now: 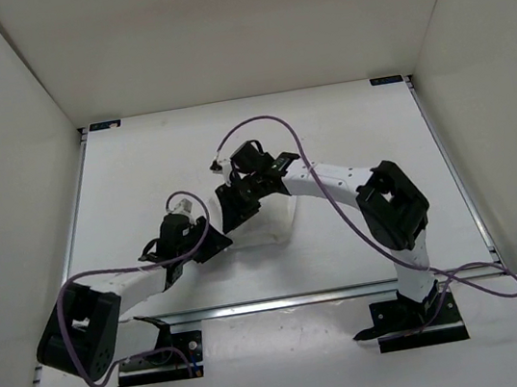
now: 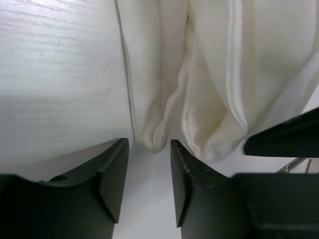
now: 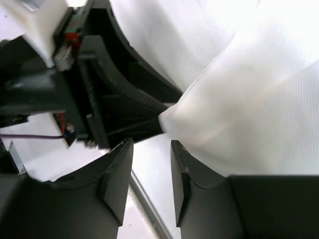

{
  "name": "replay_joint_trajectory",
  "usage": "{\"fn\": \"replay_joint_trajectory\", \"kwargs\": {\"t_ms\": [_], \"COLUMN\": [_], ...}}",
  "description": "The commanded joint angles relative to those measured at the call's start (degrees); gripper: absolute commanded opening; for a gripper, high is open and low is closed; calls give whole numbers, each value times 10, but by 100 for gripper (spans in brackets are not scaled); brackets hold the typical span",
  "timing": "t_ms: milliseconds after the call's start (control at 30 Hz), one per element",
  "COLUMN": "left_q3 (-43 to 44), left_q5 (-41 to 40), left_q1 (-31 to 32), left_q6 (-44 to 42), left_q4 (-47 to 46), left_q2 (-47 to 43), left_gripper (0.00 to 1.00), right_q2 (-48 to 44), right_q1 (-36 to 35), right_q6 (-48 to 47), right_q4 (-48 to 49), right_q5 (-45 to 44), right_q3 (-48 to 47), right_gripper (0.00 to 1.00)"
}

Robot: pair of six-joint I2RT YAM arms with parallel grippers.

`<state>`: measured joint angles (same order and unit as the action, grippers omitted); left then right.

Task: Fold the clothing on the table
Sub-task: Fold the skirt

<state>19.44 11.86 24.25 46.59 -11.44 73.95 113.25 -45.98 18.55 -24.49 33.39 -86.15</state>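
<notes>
**Q:** What does the top view show, and which step is in hand?

**A:** The large, flat, matte white rectangular table (image 1: 347,132) carries the soft white ribbed fabric clothing (image 1: 282,221). It lies near the table's middle, somewhat toward the arms, and both wrists hide most of it. By judgement, the step is the end of one fold: the cloth lies bunched in several layers, and both claws are parted over it.

**Q:** What is the state of each claw?

**A:** The black two-finger left gripper (image 2: 148,162) stands partly open and holds nothing. A rounded folded end of the cloth lies just beyond its fingertips. The black two-finger right gripper (image 3: 152,157) is likewise parted and empty, with a cloth corner just past its tips. The two grippers sit close together.

**Q:** Which way does the cloth point, and what does the next move call for?

**A:** The creases run straight away from the left gripper. The long axis appears to lie left to right across the table, though the arms hide too much to be sure. The next move probably calls for lifting clear, then taking an edge again without dragging the layers.
</notes>
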Motion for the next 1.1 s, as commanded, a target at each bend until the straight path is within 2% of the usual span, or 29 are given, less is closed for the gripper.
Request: {"fn": "replay_joint_trajectory", "kwargs": {"t_ms": [0, 167, 233, 267, 300, 400, 567, 633, 700, 767, 867, 900, 933, 967, 1067], "left_q3": [-10, -38, -51, -52, -52, -42, -20, -22, -27, -26, -7, 0, 14, 29, 97], "left_q5": [16, 18, 17, 17, 21, 13, 18, 18, 17, 27, 53, 73, 78, 101, 134], "left_q1": [-10, -28, -45, -52, -60, -64, -68, -73, -74, -80, -83, -90, -94, -97, -93], "left_q6": [-2, 4, 10, 15, 10, 8, -7, -4, -1, -6, -32, -49, -67, -78, -155], "left_q4": [32, 93, 112, 114, 143, 179, 216, 222, 223, 226, 246, 250, 257, 269, 317], "left_q2": [-63, -178, -222, -246, -270, -298, -328, -340, -349, -352, -336, -323, -310, -293, -234], "left_gripper": [52, 56, 56, 57, 57, 56, 58, 59, 59, 60, 62, 65, 79, 98, 99], "right_q2": [-91, -180, -193, -196, -193, -166, -63, -40, -21, -4, -49, -78, -91, -121, -205], "right_q1": [10, 70, 96, 110, 122, 135, 149, 143, 134, 131, 128, 128, 128, 127, 128], "right_q6": [-18, 3, 14, 22, 34, 81, 242, 277, 251, 201, 177, 171, 168, 156, 112], "right_q4": [-14, 55, 83, 115, 142, 261, 473, 505, 466, 370, 314, 307, 299, 280, 203], "right_q5": [-8, 6, 33, 53, 62, 106, 176, 177, 144, 125, 107, 101, 100, 96, 53], "right_q3": [-17, 94, 133, 155, 172, 223, 297, 333, 321, 275, 245, 246, 245, 244, 254], "right_gripper": [34, 36, 28, 20, 11, 2, 0, 0, 0, 1, 2, 2, 3, 5, 8]}}
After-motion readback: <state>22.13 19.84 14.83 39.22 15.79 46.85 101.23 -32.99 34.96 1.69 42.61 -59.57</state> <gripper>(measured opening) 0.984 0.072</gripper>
